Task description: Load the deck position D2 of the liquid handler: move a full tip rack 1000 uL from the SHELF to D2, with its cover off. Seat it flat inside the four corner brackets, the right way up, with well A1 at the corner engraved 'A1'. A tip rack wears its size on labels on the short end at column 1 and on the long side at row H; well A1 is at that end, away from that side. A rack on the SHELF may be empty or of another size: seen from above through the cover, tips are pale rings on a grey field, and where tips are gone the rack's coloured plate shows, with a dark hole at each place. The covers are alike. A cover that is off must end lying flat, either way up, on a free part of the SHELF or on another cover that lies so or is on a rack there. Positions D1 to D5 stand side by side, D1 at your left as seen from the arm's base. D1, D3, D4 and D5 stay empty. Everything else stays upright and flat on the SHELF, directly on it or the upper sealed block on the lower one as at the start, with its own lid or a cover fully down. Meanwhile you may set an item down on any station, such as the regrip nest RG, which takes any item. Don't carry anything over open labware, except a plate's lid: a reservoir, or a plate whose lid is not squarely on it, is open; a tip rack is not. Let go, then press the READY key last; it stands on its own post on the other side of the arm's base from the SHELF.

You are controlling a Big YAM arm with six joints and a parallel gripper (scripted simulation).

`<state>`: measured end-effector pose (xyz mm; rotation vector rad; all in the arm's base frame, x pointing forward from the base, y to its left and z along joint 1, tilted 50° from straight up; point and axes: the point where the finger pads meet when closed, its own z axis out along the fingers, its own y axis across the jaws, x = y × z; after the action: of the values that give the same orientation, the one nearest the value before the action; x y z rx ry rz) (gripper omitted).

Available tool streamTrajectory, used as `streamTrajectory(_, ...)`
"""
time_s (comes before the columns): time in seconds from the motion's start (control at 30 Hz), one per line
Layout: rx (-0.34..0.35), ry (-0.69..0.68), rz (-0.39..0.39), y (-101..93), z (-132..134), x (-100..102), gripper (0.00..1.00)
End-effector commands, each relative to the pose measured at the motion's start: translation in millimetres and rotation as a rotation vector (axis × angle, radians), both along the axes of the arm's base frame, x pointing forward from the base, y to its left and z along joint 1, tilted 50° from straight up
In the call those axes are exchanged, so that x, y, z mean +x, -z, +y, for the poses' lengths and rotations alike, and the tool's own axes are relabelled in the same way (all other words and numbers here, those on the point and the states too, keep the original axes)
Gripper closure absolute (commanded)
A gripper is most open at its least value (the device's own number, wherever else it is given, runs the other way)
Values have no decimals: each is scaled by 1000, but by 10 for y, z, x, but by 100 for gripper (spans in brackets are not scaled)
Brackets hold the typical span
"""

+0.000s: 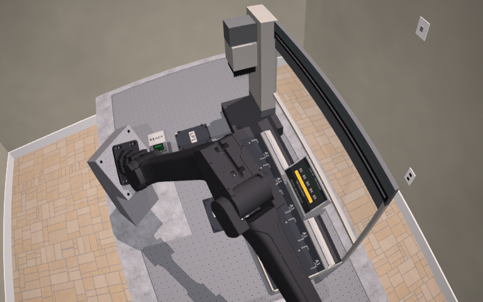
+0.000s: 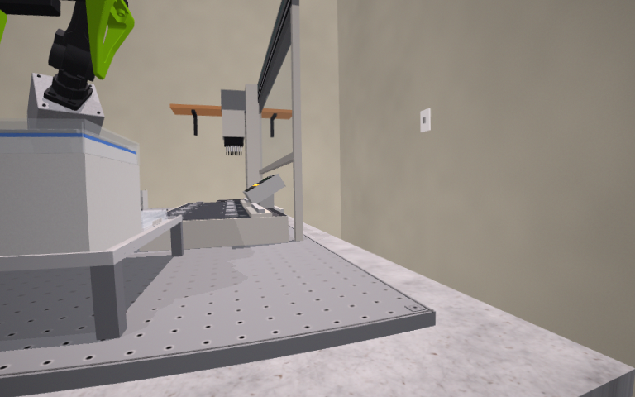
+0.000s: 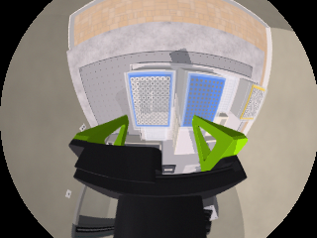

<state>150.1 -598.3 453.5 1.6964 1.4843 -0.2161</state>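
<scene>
In the wrist view my gripper [image 3: 159, 118] is open and empty, high above the SHELF. Below it stand two blue-framed tip racks side by side. The left rack [image 3: 153, 98] shows pale rings on a grey field. The right rack [image 3: 205, 95] shows a blue plate with a grid of holes. In the exterior view one green finger [image 2: 108, 37] hangs above a covered rack [image 2: 65, 187] with a blue line, which stands on the SHELF [image 2: 107, 255]. The dark deck [image 1: 290, 206] with corner brackets and 'A1' marks holds nothing where I can see it; the arm hides part of it.
A yellow-rimmed item [image 3: 256, 101] lies right of the racks. The READY key [image 1: 158, 146] and the LP1 station [image 1: 192, 136] stand near the arm's base. The pipetting head [image 1: 243, 46] hangs at the deck's far end. A tilted status panel [image 1: 307, 185] borders the deck.
</scene>
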Motion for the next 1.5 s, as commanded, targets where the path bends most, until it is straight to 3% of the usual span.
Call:
streamTrajectory(0.0, -41, 10, 8, -96, 42, -222, 0)
streamTrajectory(0.07, -52, 10, 7, -111, 71, -314, 0)
streamTrajectory(0.17, -29, 10, 11, 97, -13, -440, 0)
streamTrajectory(0.3, -44, 11, 12, 100, 25, -621, 0)
streamTrajectory(0.57, -31, 12, 14, 309, -31, -869, 0)
streamTrajectory(0.63, -34, 6, 9, 228, -40, -784, 0)
streamTrajectory(0.67, -28, -18, 15, 317, -7, -690, 0)
streamTrajectory(0.7, -34, 6, 9, 228, -40, -784, 0)
streamTrajectory(0.73, -17, -17, 15, 370, -27, -691, 0)
streamTrajectory(0.77, -17, -17, 16, 371, -27, -691, 0)
streamTrajectory(0.8, -34, 6, 9, 228, -40, -784, 0)
streamTrajectory(1.47, -34, 6, 9, 228, -40, -784, 0)
